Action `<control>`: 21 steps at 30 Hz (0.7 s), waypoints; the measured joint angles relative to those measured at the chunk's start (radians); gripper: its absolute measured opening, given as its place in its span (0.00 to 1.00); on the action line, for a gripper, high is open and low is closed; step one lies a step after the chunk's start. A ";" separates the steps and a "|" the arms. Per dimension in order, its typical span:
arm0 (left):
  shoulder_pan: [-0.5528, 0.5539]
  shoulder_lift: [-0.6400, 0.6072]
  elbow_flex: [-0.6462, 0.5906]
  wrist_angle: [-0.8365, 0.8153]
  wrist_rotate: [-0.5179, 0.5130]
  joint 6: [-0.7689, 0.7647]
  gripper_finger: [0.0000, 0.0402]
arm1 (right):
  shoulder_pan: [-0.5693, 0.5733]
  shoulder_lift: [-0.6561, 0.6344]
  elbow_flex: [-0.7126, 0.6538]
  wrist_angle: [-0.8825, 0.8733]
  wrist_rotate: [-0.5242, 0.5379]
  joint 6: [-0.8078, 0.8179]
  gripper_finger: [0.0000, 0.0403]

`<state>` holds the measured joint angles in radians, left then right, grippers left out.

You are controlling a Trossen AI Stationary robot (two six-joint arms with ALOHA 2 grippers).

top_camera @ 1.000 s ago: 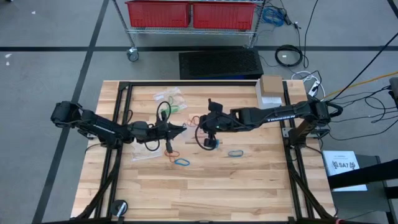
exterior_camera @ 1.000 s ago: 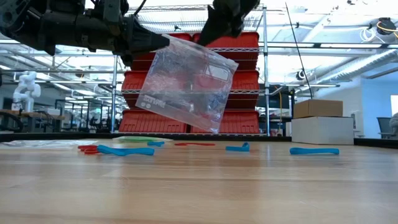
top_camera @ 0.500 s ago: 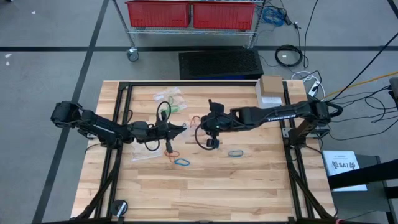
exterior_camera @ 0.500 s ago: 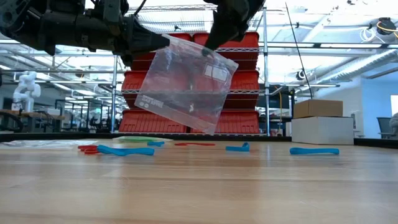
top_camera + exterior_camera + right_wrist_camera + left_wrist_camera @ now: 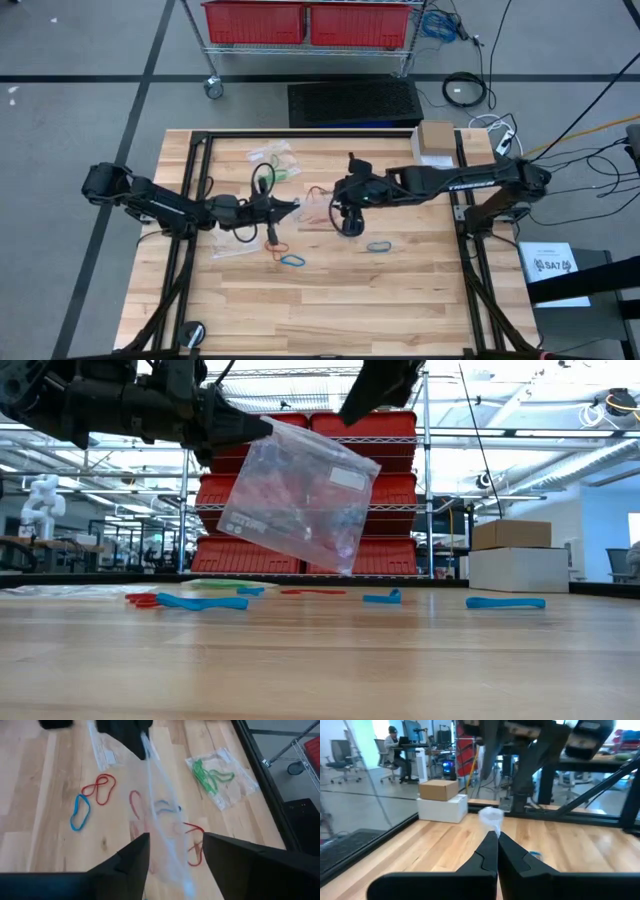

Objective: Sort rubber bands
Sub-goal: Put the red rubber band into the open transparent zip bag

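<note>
Rubber bands (image 5: 292, 260) lie loose on the wooden table (image 5: 400, 300), mid-frame in the high view: a blue one and a red one (image 5: 277, 246) below the left arm's tip, another blue one (image 5: 378, 246) lower right of centre. In the right wrist view a blue loop (image 5: 79, 812) and a red loop (image 5: 100, 788) sit left of centre, with more red bands (image 5: 192, 845) showing under or through a clear plastic bag (image 5: 297, 495). A second clear bag holding green bands (image 5: 212, 775) rests upper right in that view.

The hanging bag is pinched at one corner by the left gripper (image 5: 497, 836), fingers clenched on the film. The right gripper (image 5: 172, 852) stands spread with the bag's edge between its fingers, gripping nothing.

Risks, as judged:
- The bag hangs from a single corner; it may twist or sag shut, denying the right gripper a clean mouth.
- The thin film may slip from the pinch.
- A tilted bag could spill any bands inside; its contents cannot be confirmed.
- The draped film hides the red bands beneath, inviting a mis-grasp.
</note>
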<state>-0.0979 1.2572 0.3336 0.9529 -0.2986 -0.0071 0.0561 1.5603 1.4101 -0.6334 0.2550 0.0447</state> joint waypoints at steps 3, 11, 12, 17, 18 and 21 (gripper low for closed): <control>0.008 -0.008 0.000 -0.013 -0.032 0.024 0.00 | 0.018 -0.018 0.000 -0.007 -0.012 0.021 0.45; 0.019 -0.167 0.000 -0.179 -0.051 0.076 0.00 | 0.059 0.093 -0.044 0.116 -0.083 0.081 0.45; 0.019 -0.194 0.000 -0.213 -0.062 0.079 0.00 | 0.059 0.119 -0.046 0.150 -0.101 0.093 0.45; 0.020 -0.321 0.000 -0.367 -0.116 0.096 0.00 | 0.057 0.267 -0.047 0.348 -0.155 0.151 0.45; 0.020 -0.343 0.000 -0.387 -0.124 0.101 0.00 | 0.057 0.293 -0.047 0.387 -0.157 0.154 0.45; 0.019 -0.409 0.000 -0.458 -0.140 0.104 0.00 | 0.057 0.365 -0.047 0.506 -0.157 0.177 0.45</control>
<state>-0.0784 0.8483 0.3336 0.4950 -0.4387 0.0972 0.1128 1.9249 1.3632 -0.1270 0.0985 0.2219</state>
